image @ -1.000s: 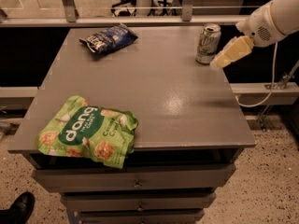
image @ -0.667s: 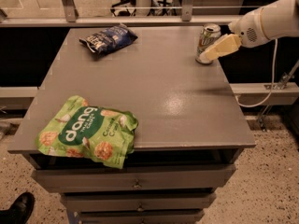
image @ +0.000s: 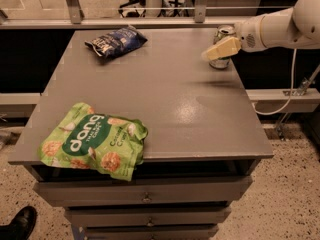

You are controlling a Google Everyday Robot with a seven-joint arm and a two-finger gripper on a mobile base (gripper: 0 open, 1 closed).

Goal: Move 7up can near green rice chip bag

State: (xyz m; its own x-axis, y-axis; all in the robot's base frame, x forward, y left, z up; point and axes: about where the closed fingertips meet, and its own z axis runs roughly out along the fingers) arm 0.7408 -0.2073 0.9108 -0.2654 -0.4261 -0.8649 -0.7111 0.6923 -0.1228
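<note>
The 7up can (image: 223,34) stands upright near the far right edge of the grey table (image: 165,94). It is a silver can with a shiny top rim. My gripper (image: 218,50) comes in from the right on a white arm and sits right in front of the can, covering much of its body. The green rice chip bag (image: 92,140) lies flat at the table's near left corner, far from the can.
A dark blue snack bag (image: 116,40) lies at the far left of the table. Drawers (image: 146,196) run below the tabletop. A railing (image: 150,14) runs behind the table. A shoe (image: 17,225) shows at the bottom left.
The arm has moved left and further back, bringing the gripper from beside the can's right side to directly in front of it. The can and bags have not moved.
</note>
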